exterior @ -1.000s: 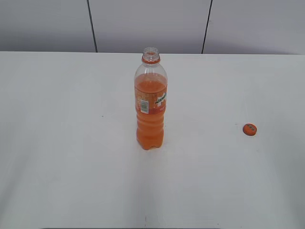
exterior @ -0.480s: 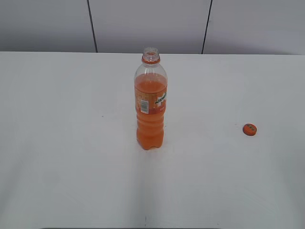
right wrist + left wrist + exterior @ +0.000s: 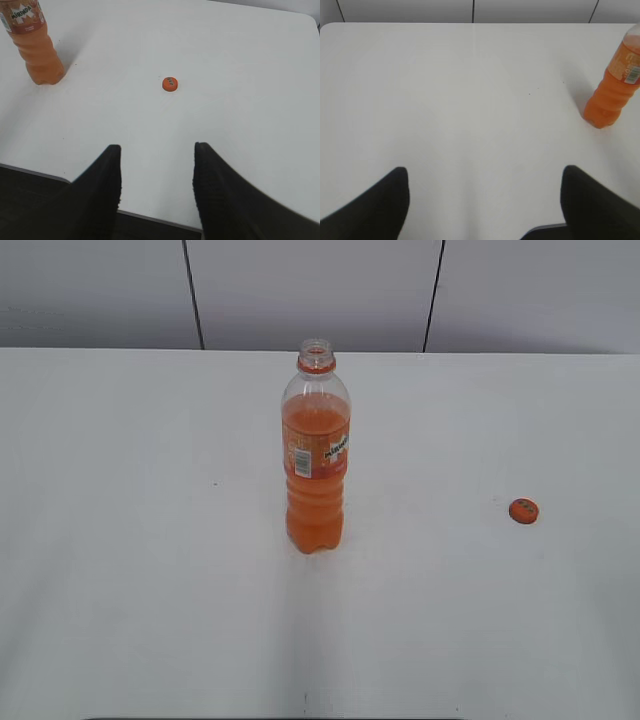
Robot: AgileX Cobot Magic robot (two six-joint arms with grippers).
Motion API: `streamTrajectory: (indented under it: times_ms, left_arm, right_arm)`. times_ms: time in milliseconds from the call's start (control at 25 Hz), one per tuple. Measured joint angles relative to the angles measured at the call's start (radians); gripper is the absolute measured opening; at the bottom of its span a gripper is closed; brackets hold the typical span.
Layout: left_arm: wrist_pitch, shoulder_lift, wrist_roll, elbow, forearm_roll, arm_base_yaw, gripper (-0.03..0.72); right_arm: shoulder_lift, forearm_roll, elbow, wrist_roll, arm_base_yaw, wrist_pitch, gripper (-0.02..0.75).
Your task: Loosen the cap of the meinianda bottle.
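Note:
The meinianda bottle (image 3: 317, 465) stands upright in the middle of the white table (image 3: 140, 570), its mouth bare with only the orange neck ring on it. It also shows in the left wrist view (image 3: 615, 85) and the right wrist view (image 3: 32, 42). The orange cap (image 3: 523, 510) lies flat on the table to the right of the bottle, apart from it; it shows in the right wrist view (image 3: 170, 84) too. My left gripper (image 3: 482, 177) is open and empty, near the table's front edge. My right gripper (image 3: 157, 150) is open and empty, short of the cap. Neither gripper shows in the exterior view.
The table's front edge (image 3: 30, 170) runs under my right gripper, with dark floor below. A grey panelled wall (image 3: 320, 290) stands behind the table's far edge.

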Motion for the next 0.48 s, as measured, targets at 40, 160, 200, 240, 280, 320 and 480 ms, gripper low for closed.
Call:
streamTrajectory:
  times_ms: [40, 160, 200, 240, 280, 320, 480]
  left_arm:
    - [0.000, 0.000, 0.000, 0.000, -0.008, 0.000, 0.562]
    - [-0.001, 0.000, 0.000, 0.000, -0.008, 0.000, 0.562]
    - [-0.001, 0.000, 0.000, 0.000, -0.008, 0.000, 0.562]
    - [-0.001, 0.000, 0.000, 0.000, -0.008, 0.003, 0.562]
    - [-0.001, 0.000, 0.000, 0.000, -0.008, 0.009, 0.562]
    - [-0.001, 0.000, 0.000, 0.000, 0.000, 0.023, 0.562]
    - [-0.001, 0.000, 0.000, 0.000, -0.008, 0.085, 0.562]
  right_arm:
    - [0.000, 0.000, 0.000, 0.000, 0.000, 0.001, 0.357]
    - [0.000, -0.004, 0.000, 0.000, 0.000, 0.001, 0.357]
    - [0.000, -0.005, 0.000, 0.000, 0.000, 0.001, 0.357]
    - [0.000, -0.005, 0.000, 0.000, 0.000, 0.001, 0.357]
    - [0.000, -0.006, 0.000, 0.000, 0.000, 0.001, 0.357]
    - [0.000, -0.006, 0.000, 0.000, 0.000, 0.001, 0.357]
    - [0.000, -0.002, 0.000, 0.000, 0.000, 0.001, 0.357]
